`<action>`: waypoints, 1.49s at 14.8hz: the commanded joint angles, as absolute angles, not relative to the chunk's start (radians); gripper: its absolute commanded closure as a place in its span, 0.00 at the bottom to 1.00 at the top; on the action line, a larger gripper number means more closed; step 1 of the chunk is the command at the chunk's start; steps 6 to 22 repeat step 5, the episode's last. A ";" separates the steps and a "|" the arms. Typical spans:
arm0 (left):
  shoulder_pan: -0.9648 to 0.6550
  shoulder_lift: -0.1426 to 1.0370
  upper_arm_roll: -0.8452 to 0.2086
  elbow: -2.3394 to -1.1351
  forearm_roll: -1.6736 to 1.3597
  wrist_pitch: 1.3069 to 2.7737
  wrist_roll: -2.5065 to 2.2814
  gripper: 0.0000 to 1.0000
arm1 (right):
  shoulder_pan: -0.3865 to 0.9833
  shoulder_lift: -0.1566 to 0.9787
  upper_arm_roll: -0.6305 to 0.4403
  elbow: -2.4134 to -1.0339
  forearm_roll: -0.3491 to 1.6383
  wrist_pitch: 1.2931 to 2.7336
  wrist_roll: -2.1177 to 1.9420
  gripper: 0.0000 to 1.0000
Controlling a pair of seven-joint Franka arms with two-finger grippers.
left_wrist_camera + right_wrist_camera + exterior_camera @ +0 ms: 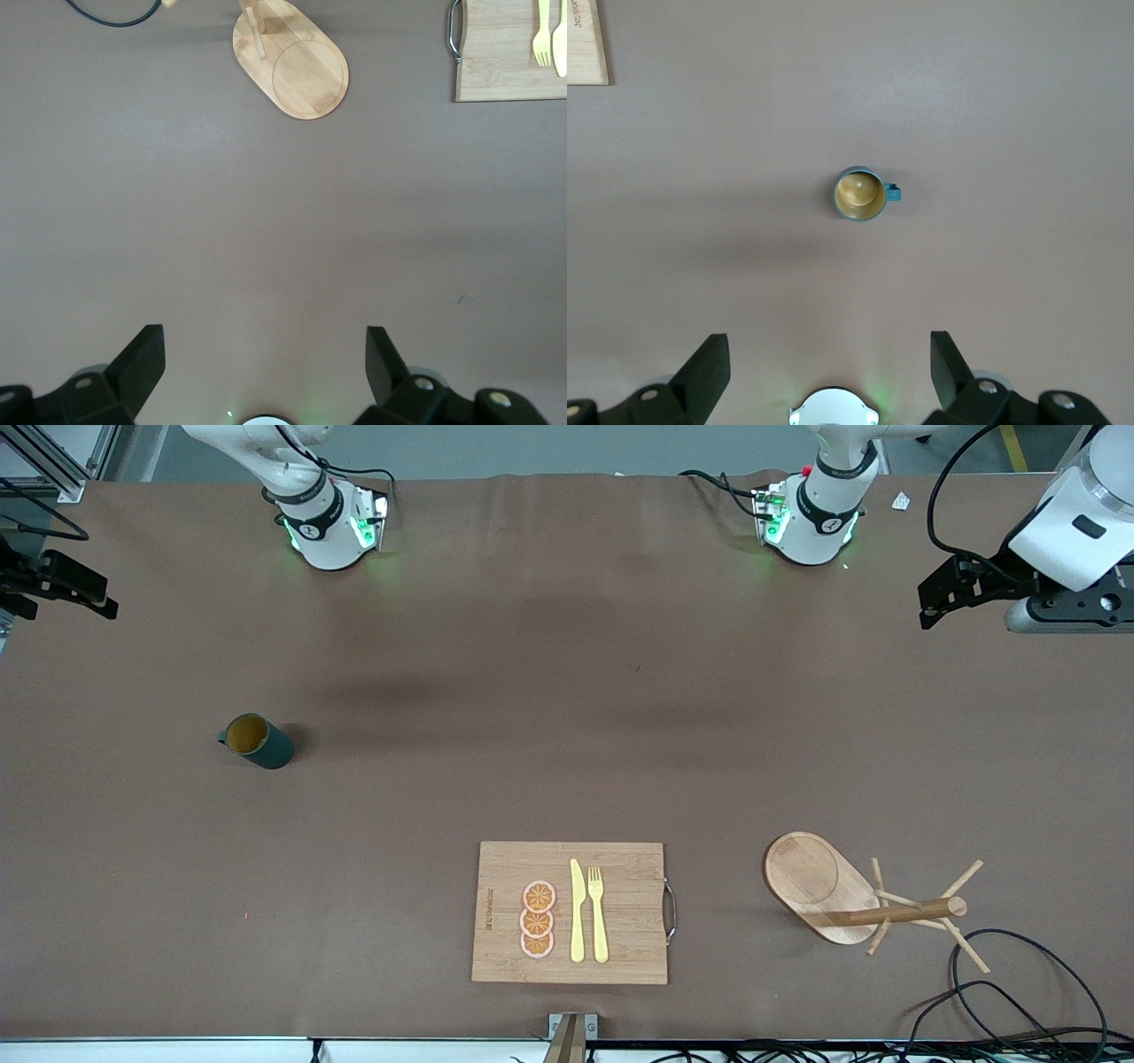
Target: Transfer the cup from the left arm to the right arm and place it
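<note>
You are looking down on a wide brown table (567, 691) with both arms drawn back to its ends, so most of the surface lies open.

The cup (258, 740), a small dark teal mug with a tan inside, stands upright and alone toward the right arm's end of the table, with bare tabletop all around it. Its handle points toward that end.

Nearer the front camera, at the table's middle, lies a wooden cutting board (570, 912) close to the table's near edge. It carries three orange slices (537, 919), a yellow knife (577, 911) and a yellow fork (598, 912). Toward the left arm's end stands a wooden peg rack (873, 899) on an oval base, with black cables (1019, 992) just beside it.

The right gripper (829, 367) hangs high over the table, its fingers spread wide and empty, the cup directly below. The left gripper (266, 363) hangs high over bare table, fingers also wide and empty.
</note>
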State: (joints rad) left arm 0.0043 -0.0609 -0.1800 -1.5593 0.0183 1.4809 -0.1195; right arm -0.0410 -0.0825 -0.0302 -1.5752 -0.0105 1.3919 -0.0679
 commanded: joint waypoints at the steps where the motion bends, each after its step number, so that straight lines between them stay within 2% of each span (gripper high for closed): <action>1: 0.011 -0.066 -0.181 -1.548 0.012 1.480 -0.106 0.00 | -0.058 -0.135 -0.028 -1.615 0.008 1.393 -0.051 0.00; 5: 0.011 -0.066 -0.181 -1.548 0.011 1.476 -0.106 0.00 | -0.075 -0.176 -0.028 -1.634 0.011 1.394 -0.051 0.00; 22: 0.011 -0.066 -0.181 -1.548 0.011 1.476 -0.106 0.00 | -0.075 -0.176 -0.028 -1.634 0.011 1.394 -0.051 0.00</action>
